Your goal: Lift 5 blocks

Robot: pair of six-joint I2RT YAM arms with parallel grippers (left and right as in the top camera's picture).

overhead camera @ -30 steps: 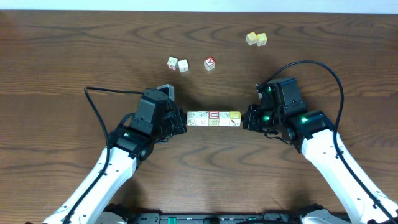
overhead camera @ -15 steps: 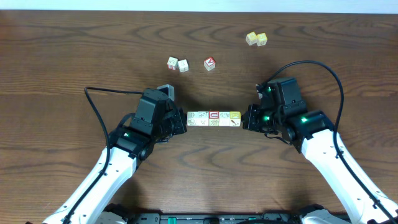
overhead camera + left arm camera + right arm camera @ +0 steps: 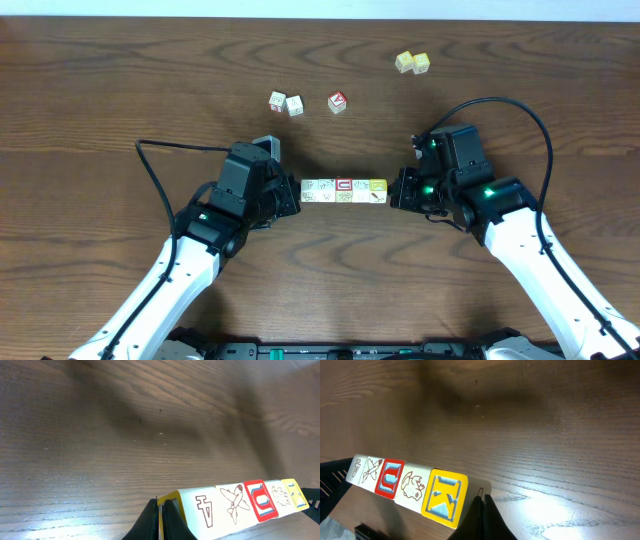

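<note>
The left gripper [image 3: 296,191] is pinched shut with nothing between its fingers, its tip against one end of the blocks [image 3: 344,190]. The right gripper [image 3: 394,191], shut and empty too, presses the other end. All five blocks sit in one tight row squeezed between them. I judge this to be the hold after the lift, with the row already clear of the counter [image 3: 100,100]. Next, both arms must keep still, holding the raised row with even pressure.

Beyond the row lie two pale cubes [image 3: 286,102], a red cube [image 3: 338,101] and two yellow cubes [image 3: 412,62]. The counter is dark wood grain. Of the room, only a pale strip shows.
</note>
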